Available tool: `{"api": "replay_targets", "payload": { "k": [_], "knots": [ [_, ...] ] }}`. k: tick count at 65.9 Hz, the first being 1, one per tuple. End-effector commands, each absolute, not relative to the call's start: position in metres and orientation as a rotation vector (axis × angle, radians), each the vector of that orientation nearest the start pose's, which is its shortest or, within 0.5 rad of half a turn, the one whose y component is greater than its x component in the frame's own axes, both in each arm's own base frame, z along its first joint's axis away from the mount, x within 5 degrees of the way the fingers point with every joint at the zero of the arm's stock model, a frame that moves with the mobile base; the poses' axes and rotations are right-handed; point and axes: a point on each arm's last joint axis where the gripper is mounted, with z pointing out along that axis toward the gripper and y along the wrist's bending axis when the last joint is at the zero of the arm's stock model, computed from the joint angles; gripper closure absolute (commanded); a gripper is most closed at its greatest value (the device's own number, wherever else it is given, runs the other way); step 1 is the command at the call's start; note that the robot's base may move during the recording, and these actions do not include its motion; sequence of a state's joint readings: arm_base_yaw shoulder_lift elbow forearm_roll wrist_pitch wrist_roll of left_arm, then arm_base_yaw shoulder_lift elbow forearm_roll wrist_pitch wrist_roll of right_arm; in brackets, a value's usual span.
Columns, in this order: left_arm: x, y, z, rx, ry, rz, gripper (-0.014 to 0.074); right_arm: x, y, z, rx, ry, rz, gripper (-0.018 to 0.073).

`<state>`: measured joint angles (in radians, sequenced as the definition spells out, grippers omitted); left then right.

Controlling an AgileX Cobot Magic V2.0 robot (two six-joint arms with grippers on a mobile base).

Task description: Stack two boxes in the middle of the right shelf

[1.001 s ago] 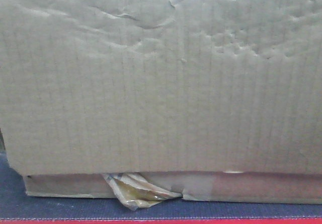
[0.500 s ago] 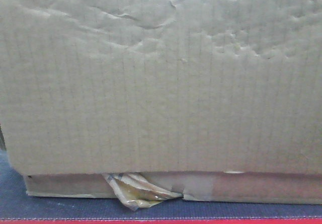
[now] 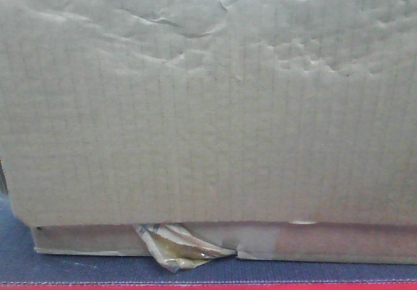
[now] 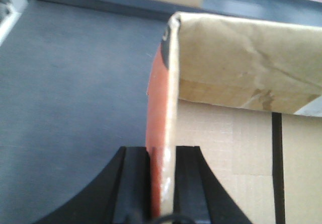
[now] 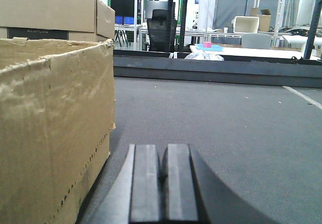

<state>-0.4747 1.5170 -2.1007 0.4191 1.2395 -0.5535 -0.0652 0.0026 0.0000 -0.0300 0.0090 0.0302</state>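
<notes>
Box (image 3: 208,107) fills nearly the whole front view, sitting on a blue surface (image 3: 13,264), with crumpled tape (image 3: 176,247) at its bottom edge. Left gripper (image 4: 162,183), bottom centre of its view, is clenched on an upright box wall with an orange face. Right gripper (image 5: 163,183) is pinched closed on nothing. A torn-edged box sits at frame left, and a second box (image 5: 50,12) upper left behind it.

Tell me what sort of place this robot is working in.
Probably an indoor robotics lab or workshop hall. There is a wide grey floor, a black office chair and white-topped tables at the back, metal frame rigs behind them, and a cardboard box close by.
</notes>
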Motion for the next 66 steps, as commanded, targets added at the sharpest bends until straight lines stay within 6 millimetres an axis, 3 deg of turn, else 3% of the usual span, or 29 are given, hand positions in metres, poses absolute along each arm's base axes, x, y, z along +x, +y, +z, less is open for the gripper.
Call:
{"api": "replay_targets", "payload": {
  "k": [1, 10, 23, 44, 58, 66],
  "knots": [
    [0.266, -0.129, 0.531, -0.131, 2.043, -0.139, 0.0707, 0.056, -0.004, 0.214, 0.048, 1.475, -0.058, 0.0721],
    [0.278, -0.169, 0.509, -0.077, 2.09, -0.135, 0.0707, 0.056, -0.004, 0.214, 0.048, 1.475, -0.058, 0.0721],
    [0.302, -0.201, 0.468, -0.037, 2.255, -0.208, 0.0707, 0.056, -0.004, 0.214, 0.048, 1.475, -0.058, 0.0721],
    [0.311, -0.212, 0.403, 0.014, 2.459, -0.098, 0.0707, 0.056, -0.004, 0.214, 0.048, 1.475, -0.058, 0.0721],
    [0.312, -0.221, 0.36, 0.016, 2.548, -0.141, 0.0707, 0.056, -0.004, 0.214, 0.048, 1.475, -0.058, 0.0721],
    [0.315, -0.219, 0.347, 0.006, 2.556, -0.134, 0.0707, 0.056, -0.004, 0.214, 0.048, 1.475, -0.058, 0.0721]
  ]
}}
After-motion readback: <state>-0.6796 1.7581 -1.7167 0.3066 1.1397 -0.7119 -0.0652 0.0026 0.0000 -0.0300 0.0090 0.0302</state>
